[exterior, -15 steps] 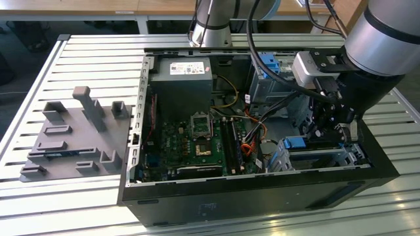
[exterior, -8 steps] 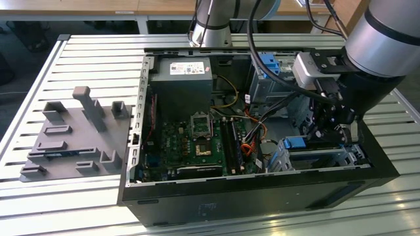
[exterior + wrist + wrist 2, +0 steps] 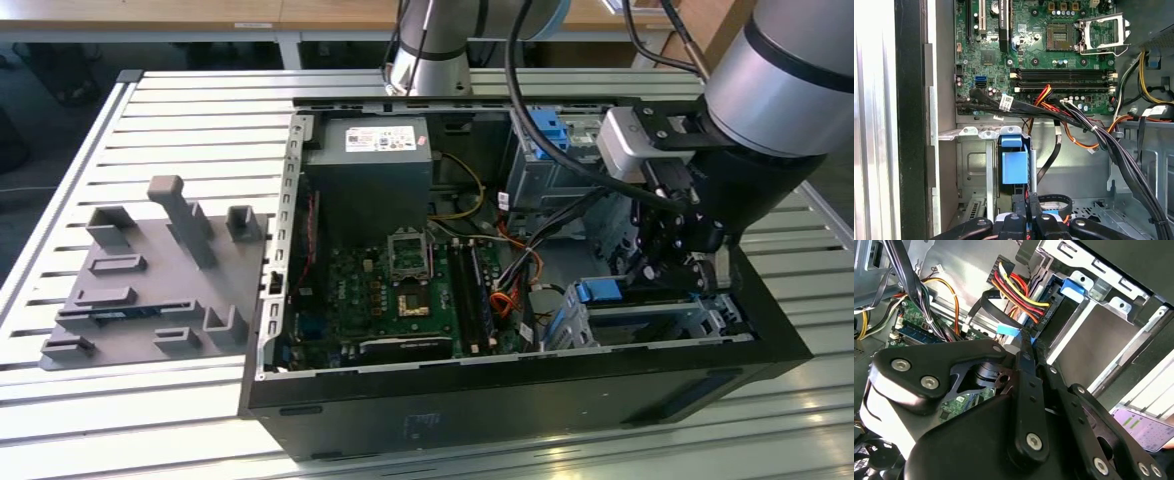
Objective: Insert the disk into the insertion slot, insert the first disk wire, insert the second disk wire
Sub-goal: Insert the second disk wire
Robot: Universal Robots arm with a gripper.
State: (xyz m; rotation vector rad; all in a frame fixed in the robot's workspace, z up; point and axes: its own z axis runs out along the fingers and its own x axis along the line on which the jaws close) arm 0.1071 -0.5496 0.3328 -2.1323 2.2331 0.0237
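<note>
The disk's blue carrier [image 3: 601,292] sits inside the insertion slot [image 3: 667,325], the perforated metal cage in the case's corner on the exterior view's right. In the second wrist view the carrier's blue tab [image 3: 1074,287] and the disk's grey flat side [image 3: 1094,335] lie within the cage. A black connector with red and yellow wires [image 3: 1021,302] rests against the disk's end. My gripper [image 3: 1026,342] is shut on the blue-tipped end [image 3: 1007,330] of a black flat disk wire [image 3: 989,297] right beside that connector. In the first wrist view the gripper [image 3: 1026,212] hangs just off the blue carrier [image 3: 1015,162].
The motherboard [image 3: 1054,45] covers part of the case floor, and bundled black cables [image 3: 1114,145] cross between it and the cage. A taller grey bay with a blue latch [image 3: 547,130] stands at the back. A grey fixture plate [image 3: 147,280] lies on the slatted table outside the case.
</note>
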